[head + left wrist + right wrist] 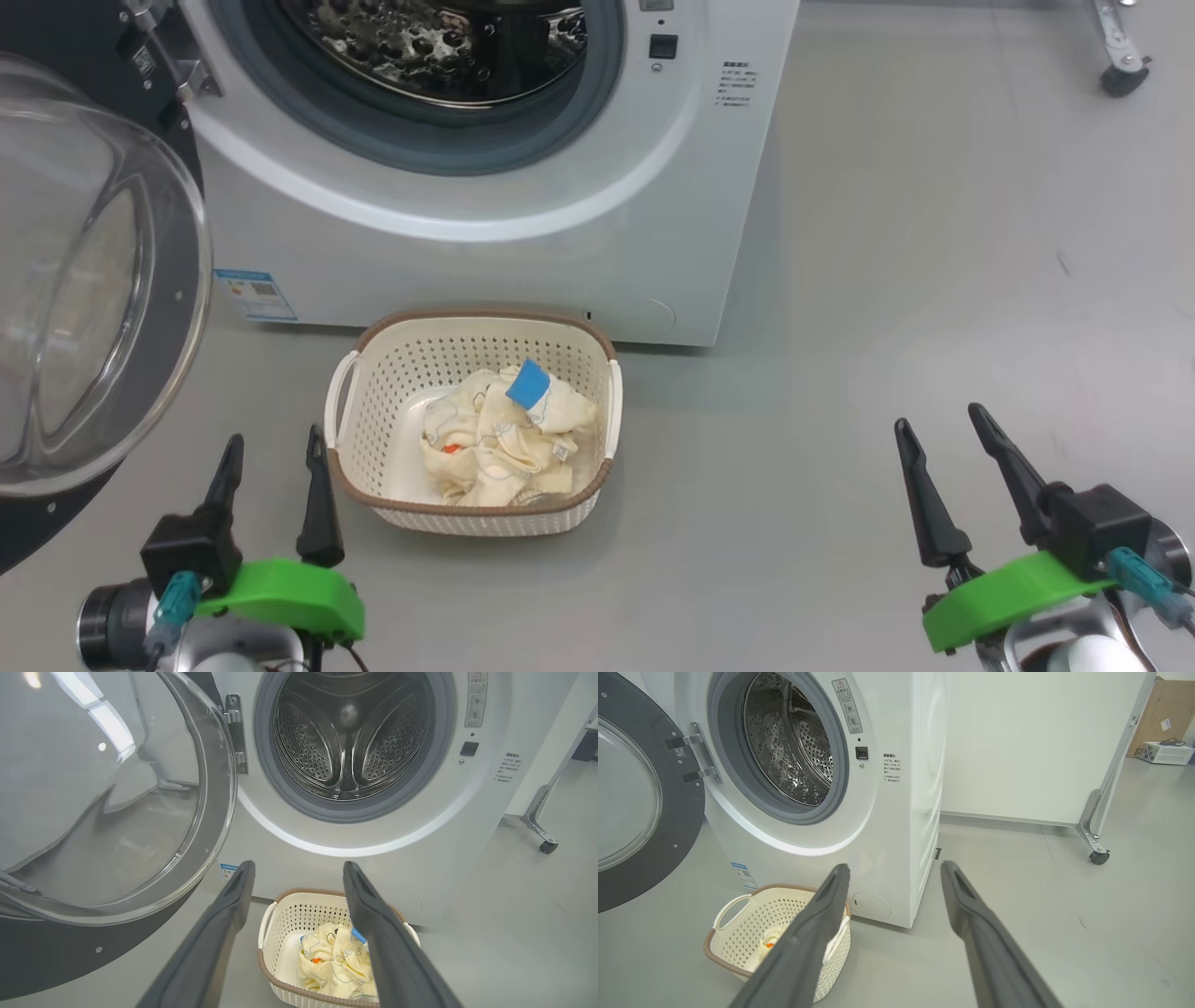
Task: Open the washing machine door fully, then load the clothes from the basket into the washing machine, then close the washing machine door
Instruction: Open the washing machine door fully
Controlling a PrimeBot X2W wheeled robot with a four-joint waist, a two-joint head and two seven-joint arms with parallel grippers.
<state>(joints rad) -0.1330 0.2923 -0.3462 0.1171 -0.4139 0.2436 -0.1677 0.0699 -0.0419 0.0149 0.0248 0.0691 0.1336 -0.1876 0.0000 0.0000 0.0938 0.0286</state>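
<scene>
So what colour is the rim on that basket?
Brown, with a woven look, around the cream basket; head view shows it best.

The floor (pixel 934 280) is smooth and pale grey, with a few faint dark scuffs toward 3 o'clock in the head view. The washing machine (pixel 485 271) stands flat on it at 12 o'clock. The basket (pixel 471 322) sits on the floor just in front of the machine's lower edge; whether the two touch cannot be told. At 1 o'clock a black caster (pixel 1123 79) on a metal leg rests on the floor, well apart from both. In the right wrist view, a cardboard box (pixel 1174 704) and a white vented case (pixel 1167 752) sit on the floor at 2 o'clock.
</scene>
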